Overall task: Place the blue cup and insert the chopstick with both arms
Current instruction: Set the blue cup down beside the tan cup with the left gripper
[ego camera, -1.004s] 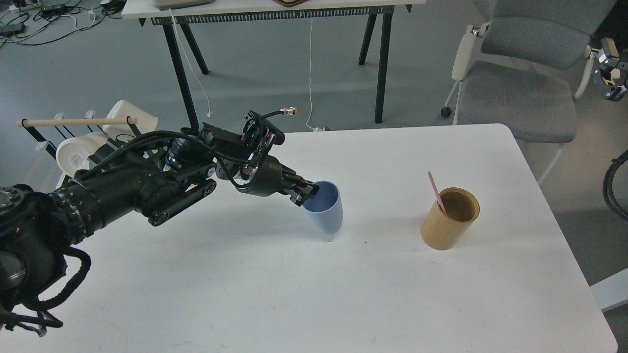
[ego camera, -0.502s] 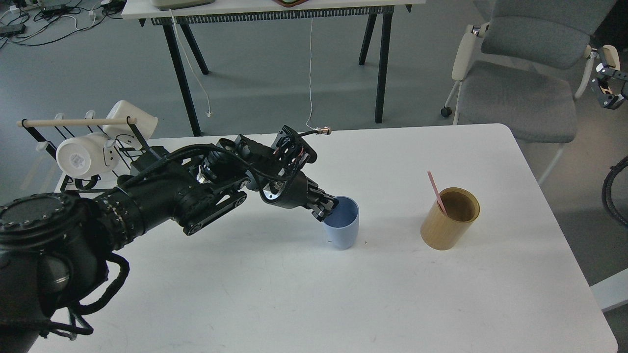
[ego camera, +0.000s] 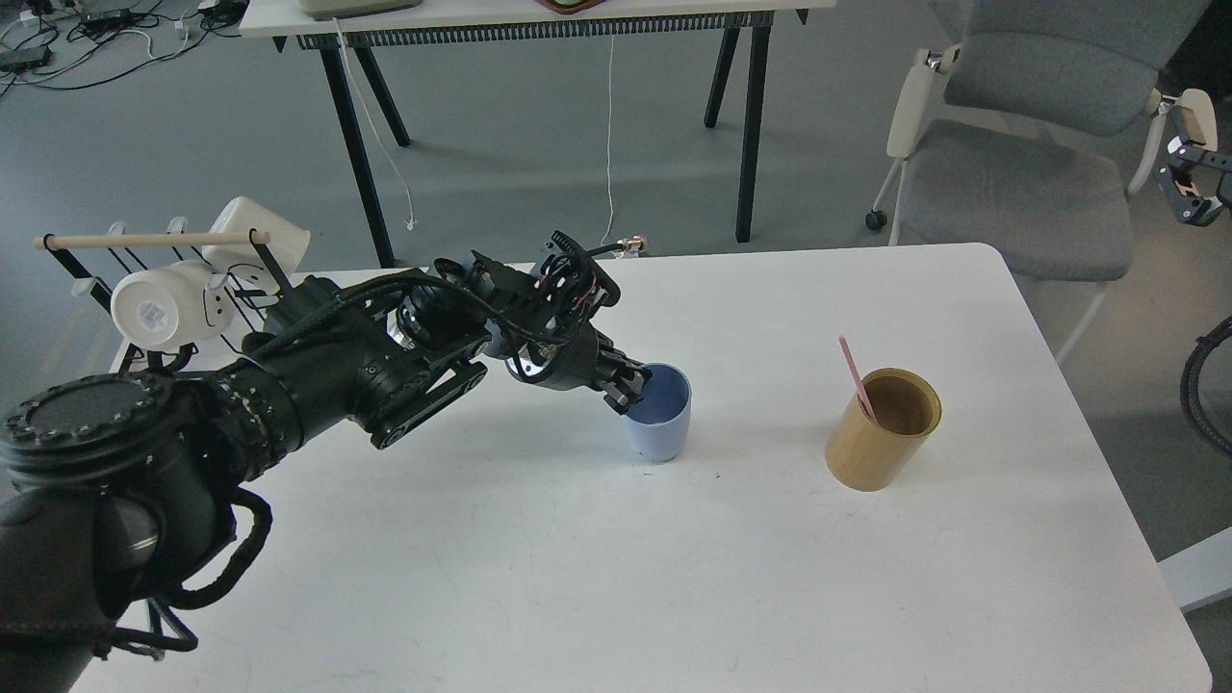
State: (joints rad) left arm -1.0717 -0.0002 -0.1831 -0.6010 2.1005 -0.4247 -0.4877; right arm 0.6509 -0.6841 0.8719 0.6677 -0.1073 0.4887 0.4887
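Note:
The pale blue cup [ego camera: 661,423] stands upright on the white table [ego camera: 674,577], near the centre of the view. My left gripper [ego camera: 630,388] reaches in from the left and is shut on the cup's near-left rim, one finger inside and one outside. The pink chopstick [ego camera: 853,373] leans in a tan wooden cylinder [ego camera: 881,438] to the right of the cup, with a hand's width of bare table between them. My right gripper [ego camera: 1193,183] hangs off the table at the far right edge of the view, small and seen partly; its fingers cannot be told apart.
A black wire rack with white mugs [ego camera: 159,303] and a long pale wooden dowel [ego camera: 144,239] stands at the table's left edge, behind my left arm. A grey chair [ego camera: 1020,183] stands beyond the table's far right corner.
My left gripper carried the tilted blue cup to the right, then brought it upright and down onto the table, ending slightly back to the left. The right gripper shifted a little at the view's edge.

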